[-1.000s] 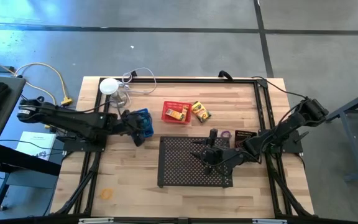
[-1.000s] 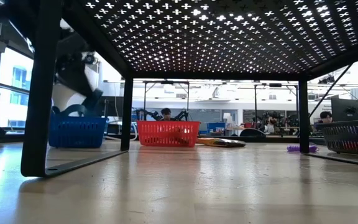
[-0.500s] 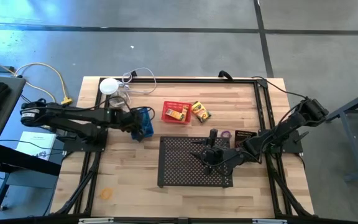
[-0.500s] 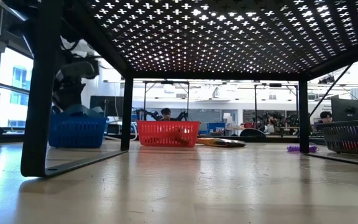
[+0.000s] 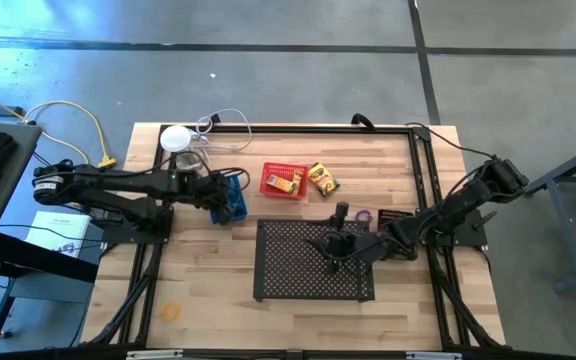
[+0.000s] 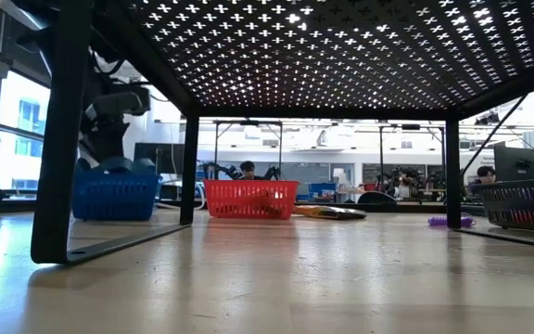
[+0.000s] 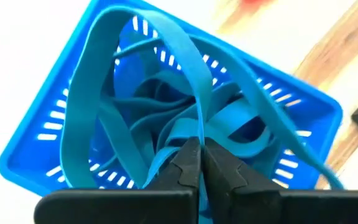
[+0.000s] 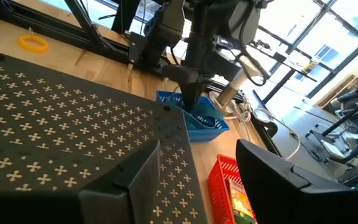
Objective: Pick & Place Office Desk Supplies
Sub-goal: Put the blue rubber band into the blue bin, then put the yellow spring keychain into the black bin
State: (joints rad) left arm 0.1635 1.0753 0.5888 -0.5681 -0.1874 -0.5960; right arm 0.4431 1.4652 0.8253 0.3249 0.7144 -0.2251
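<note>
fingers of the left gripper (image 7: 197, 163) clenched on a blue rubber band (image 7: 166, 81) over the blue basket (image 5: 232, 198) at nine o'clock; right gripper (image 5: 334, 243) spread above the black tray (image 5: 298, 280).

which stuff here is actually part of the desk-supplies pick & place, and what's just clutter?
Job items:
- blue basket with blue rubber bands, left tool shut on them
- red basket holding two crayon boxes
- third crayon box
- black basket
- purple bands
- yellow band

Lying about:
- perforated tray, right tool over it
- white disc
</note>
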